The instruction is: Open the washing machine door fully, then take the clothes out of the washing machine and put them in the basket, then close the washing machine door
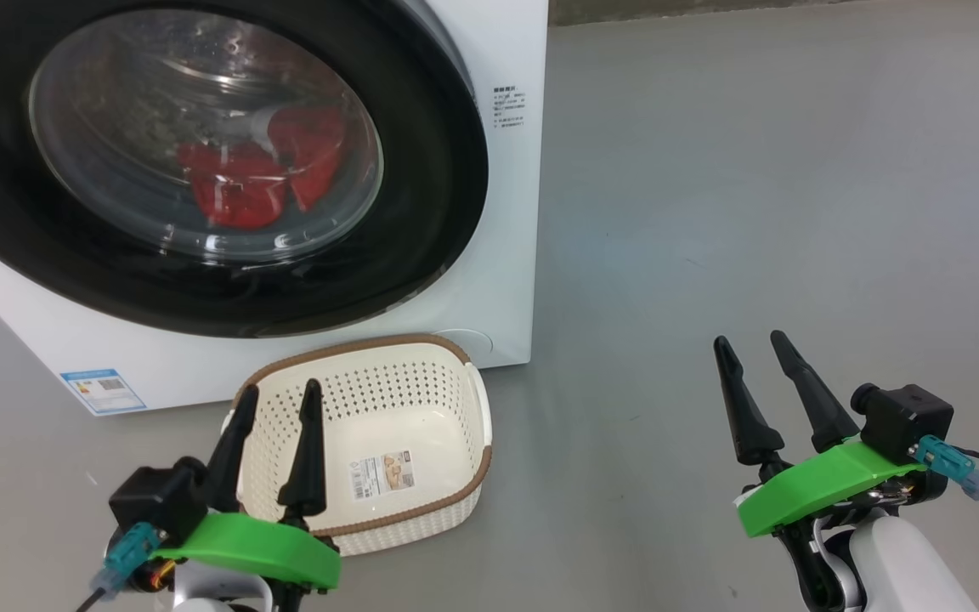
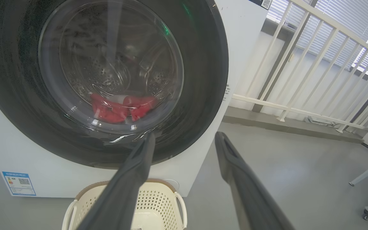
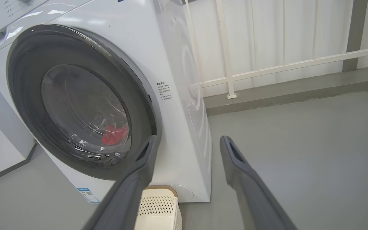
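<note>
Washing machine door (image 1: 421, 170) shut, red clothes (image 1: 260, 174) inside the washing machine (image 1: 498, 280). Basket (image 1: 455, 365) on floor (image 1: 710, 212) just in front of it. Left fingers (image 1: 309, 450) wide, empty, before it; right fingers (image 1: 746, 412) wide, empty, right of it.

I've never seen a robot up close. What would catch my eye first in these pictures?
The huge round washing machine door, glossy black-rimmed, dominates the head view's upper left, with bright red clothes behind its glass. On the grey floor before it sits an empty cream basket with a brown rim. Nearest the camera, the left gripper and right gripper stand open on bright green mounts, holding nothing.
</note>
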Robot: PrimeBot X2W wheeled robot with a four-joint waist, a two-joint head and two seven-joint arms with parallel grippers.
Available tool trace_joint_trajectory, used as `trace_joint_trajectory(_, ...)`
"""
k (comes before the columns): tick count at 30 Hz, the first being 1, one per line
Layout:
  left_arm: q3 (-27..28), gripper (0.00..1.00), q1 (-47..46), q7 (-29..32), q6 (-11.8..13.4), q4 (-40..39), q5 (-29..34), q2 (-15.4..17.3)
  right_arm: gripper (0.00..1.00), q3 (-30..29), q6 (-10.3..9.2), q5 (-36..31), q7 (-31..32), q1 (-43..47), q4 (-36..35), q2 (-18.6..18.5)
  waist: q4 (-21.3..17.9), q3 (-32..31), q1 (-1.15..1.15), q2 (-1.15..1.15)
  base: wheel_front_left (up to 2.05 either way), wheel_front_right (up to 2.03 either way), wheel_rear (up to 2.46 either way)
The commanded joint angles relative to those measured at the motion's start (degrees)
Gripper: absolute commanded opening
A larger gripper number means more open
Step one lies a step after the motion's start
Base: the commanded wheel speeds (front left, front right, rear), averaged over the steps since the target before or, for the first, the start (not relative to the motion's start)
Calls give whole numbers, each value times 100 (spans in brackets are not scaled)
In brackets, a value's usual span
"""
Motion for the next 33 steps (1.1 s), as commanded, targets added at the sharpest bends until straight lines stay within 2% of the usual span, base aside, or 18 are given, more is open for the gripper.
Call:
trace_joint_trajectory(1, 121, 100, -267, -95, 62, -163, 223, 110, 100, 120, 3, -223, -97, -320, -150, -52, -2, -4, 0, 0, 0, 0, 0)
trace_joint_trajectory(17, -21, 100, -437, -367, 204, -96, 1167, 127, 100, 325, 3, -1146, -367, -564, 41, -76, -34, 10, 0, 0, 0, 0, 0)
trace_joint_trajectory(33, -46, 100, -451, -369, 221, 69, 1099, 127, 100, 353, 3, -1166, -369, -538, 86, -76, -8, -21, 0, 0, 0, 0, 0)
